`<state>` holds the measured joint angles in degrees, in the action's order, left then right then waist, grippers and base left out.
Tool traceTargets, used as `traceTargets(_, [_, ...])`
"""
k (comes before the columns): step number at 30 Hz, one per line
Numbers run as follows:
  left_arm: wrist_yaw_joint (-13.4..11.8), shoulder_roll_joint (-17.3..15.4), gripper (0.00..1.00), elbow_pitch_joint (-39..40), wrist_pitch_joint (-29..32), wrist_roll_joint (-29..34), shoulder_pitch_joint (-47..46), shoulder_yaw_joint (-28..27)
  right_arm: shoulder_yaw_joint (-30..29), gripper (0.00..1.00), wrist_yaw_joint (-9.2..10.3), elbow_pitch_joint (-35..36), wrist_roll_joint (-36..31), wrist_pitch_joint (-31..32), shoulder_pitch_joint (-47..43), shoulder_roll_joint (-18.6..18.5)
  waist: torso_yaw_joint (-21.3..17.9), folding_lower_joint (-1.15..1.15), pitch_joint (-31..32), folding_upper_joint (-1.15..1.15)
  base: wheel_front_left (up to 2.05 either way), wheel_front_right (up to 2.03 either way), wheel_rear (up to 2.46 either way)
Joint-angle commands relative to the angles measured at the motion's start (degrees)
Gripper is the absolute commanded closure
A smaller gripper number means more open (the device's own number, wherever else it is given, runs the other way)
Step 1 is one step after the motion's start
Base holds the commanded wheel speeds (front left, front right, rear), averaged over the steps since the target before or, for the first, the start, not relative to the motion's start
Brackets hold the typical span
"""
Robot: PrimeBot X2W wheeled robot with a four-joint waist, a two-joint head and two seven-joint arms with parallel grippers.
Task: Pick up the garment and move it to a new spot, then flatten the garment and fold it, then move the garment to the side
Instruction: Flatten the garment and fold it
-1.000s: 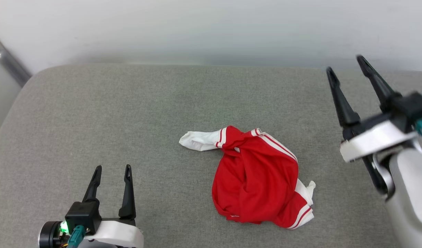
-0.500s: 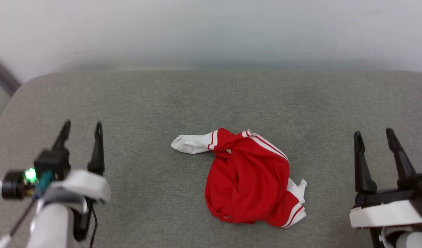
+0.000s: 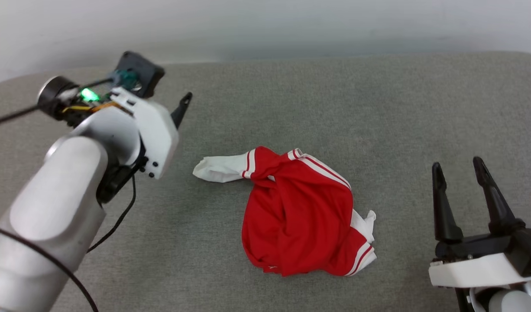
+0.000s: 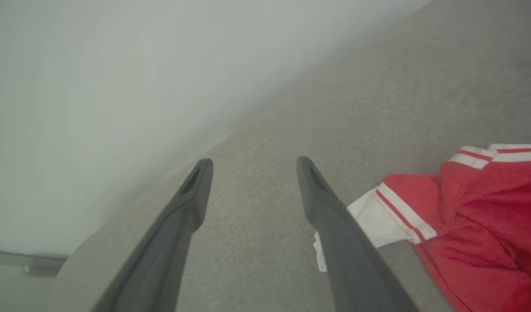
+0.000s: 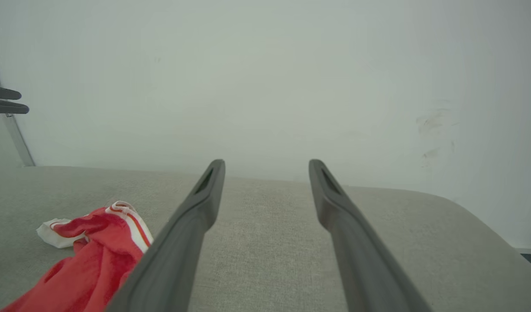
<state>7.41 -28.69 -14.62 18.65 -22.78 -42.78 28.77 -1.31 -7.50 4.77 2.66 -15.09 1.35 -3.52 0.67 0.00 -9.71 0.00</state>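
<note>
Left gripper (image 4: 254, 167) and right gripper (image 3: 457, 164) both gape empty, so the left should bite deep into the white sleeve (image 3: 218, 169), far left of the garment (image 3: 298, 216), before lifting.

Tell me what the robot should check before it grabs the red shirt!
1. Left jaws open: ok.
2. Right jaws open: ok.
3. Shirt free, nothing gripping it: ok.
4. Left jaws lined up on the sleeve: not ok, the sleeve sits beside them, not between.
5. Right jaws at the shirt: not ok, they are off to its side.
6. Bare cushion for a new spot: ok.
</note>
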Motion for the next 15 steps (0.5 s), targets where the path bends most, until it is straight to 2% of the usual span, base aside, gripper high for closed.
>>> traceTargets(1, [0.0,-1.2,0.00,-0.1,3.2,-3.4,-3.0,3.8,0.2,0.00,0.02,0.4,-0.4,-0.1,1.3,0.2,-0.9,0.00,-1.7,0.00,0.00,0.00,0.00])
traceTargets(3, [0.0,-3.1,0.00,-0.2,8.5,-8.8,-7.0,10.1,0.7,0.00,0.03,0.5,-0.6,-0.1,2.2,0.2,-1.4,0.00,-2.9,0.00,0.00,0.00,0.00])
traceTargets(4, [0.0,-5.1,0.00,-0.3,16.6,-17.5,-12.4,17.6,1.5,0.00,0.03,0.6,-0.9,-0.1,3.6,0.2,-2.2,0.00,-4.8,0.00,0.00,0.00,0.00])
traceTargets(5, [0.0,-5.7,0.00,-0.6,18.8,-19.7,-14.2,19.5,1.9,0.00,0.03,0.6,-1.1,-0.1,4.0,0.2,-2.5,0.00,-5.5,0.00,0.00,0.00,0.00])
traceTargets(10, [0.0,-7.1,0.00,-3.7,26.9,-28.3,-19.9,27.5,3.3,0.00,0.03,0.4,-1.6,-0.1,6.0,-0.1,-3.9,0.00,-8.6,0.00,0.00,0.00,0.00])
traceTargets(15, [0.0,-7.9,0.00,-7.4,31.3,-31.8,-23.2,34.6,4.3,0.00,0.03,0.1,-1.8,-0.1,7.9,-0.5,-5.3,0.00,-11.1,0.00,0.00,0.00,0.00])
